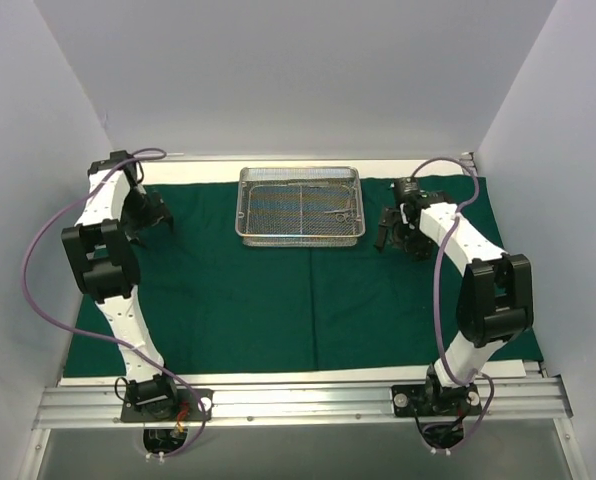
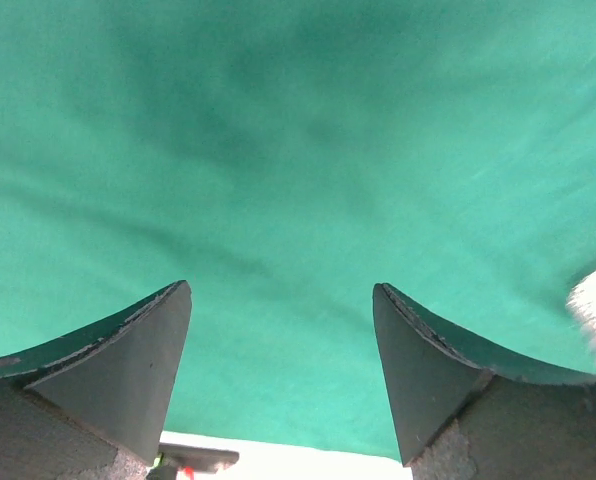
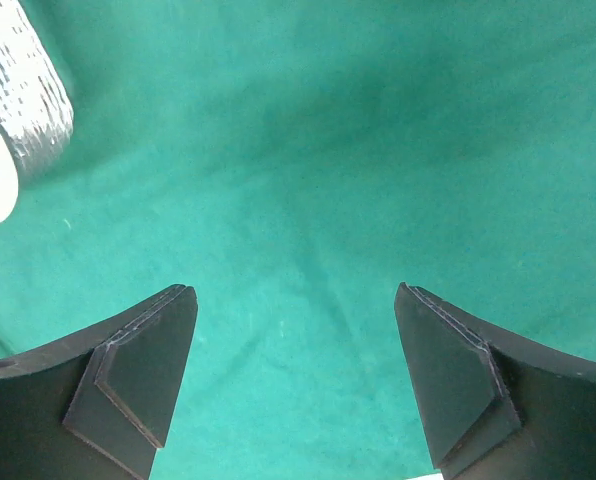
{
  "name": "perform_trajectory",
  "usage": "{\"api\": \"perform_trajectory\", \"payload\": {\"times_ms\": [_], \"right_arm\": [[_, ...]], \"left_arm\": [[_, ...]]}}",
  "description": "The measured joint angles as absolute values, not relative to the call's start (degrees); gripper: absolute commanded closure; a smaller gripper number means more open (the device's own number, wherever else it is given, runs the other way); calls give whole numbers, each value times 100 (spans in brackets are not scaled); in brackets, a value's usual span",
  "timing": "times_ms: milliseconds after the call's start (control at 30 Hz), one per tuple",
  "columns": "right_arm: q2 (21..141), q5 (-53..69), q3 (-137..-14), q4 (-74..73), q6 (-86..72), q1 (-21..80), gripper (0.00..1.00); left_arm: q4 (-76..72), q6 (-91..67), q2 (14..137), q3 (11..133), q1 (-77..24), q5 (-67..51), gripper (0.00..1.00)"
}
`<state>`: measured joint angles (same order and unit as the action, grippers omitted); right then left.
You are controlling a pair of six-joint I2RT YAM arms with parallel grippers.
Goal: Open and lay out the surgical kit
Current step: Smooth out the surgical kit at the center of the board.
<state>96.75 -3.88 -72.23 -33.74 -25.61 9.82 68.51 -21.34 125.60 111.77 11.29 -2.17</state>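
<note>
The dark green drape point(image 1: 278, 300) lies spread flat over the table. On its far middle stands the silver wire-mesh tray point(image 1: 300, 205), with thin steel instruments point(image 1: 330, 212) lying inside it. My left gripper point(image 1: 156, 228) hangs open over the drape's far left part, left of the tray, with only green cloth point(image 2: 298, 180) between its fingers point(image 2: 138, 360). Over the far right part, right of the tray, my right gripper point(image 1: 386, 232) is open too, nothing between its fingers point(image 3: 138, 380). The tray's corner point(image 3: 18, 110) shows at the upper left of the right wrist view.
White walls close in the workspace at the back and both sides. A metal rail point(image 1: 298, 400) with both arm bases runs along the near edge. The drape's near left edge and bare white table point(image 2: 278, 462) show in the left wrist view.
</note>
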Motion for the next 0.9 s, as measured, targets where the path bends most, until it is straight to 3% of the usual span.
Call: {"api": "perform_trajectory", "payload": {"times_ms": [400,900], "right_arm": [[9924,-272,-6351,-3218,-2541,1343,18],[9944,235,-5811,-3129,-2694,941,19]], "left_arm": [[6565,-2233,11622,8499,1144,-23,21],[6250,-2204,11701,8217,1739,71,20]]}}
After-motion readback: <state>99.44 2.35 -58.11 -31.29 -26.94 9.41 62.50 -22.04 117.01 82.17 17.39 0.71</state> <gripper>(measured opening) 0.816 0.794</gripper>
